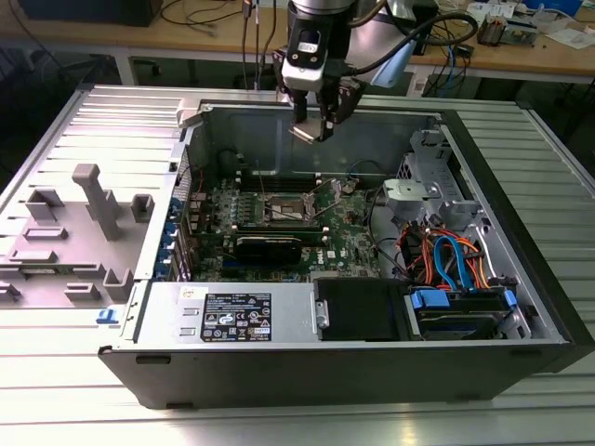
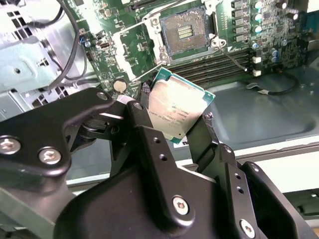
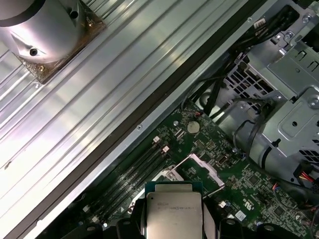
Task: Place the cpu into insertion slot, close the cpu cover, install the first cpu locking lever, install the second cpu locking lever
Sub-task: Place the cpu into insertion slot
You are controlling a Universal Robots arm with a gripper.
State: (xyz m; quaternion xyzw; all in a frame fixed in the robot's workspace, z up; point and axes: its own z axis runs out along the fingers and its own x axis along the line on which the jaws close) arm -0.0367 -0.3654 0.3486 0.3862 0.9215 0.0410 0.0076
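**Step one in hand: chip carried well apart from the open socket**

The arm's black two-fingered gripper (image 1: 314,128) hangs over the rear of the open dark computer case (image 1: 307,376), well above the green motherboard (image 1: 353,243). Its fingers (image 2: 144,132) are closed to the chip's width. They pinch the cpu (image 2: 174,112), a small flat square chip with a dull silver-grey metal top, by two opposite edges. In the exterior view the chip sits tilted.

The insertion slot (image 2: 185,31), a square dark socket with a black rim in a silver surround, lies bare on the board, well apart from the chip. The cpu cover (image 3: 199,162), a thin silver metal frame plate, appears swung up off the socket, though its angle is hard to tell.

Judged from this, placement is under way and nothing is seated. Seating calls for bringing the chip over the socket, levelling it and squaring it to the rim. The descent should be gentle and straight, since the socket's contacts are exposed.
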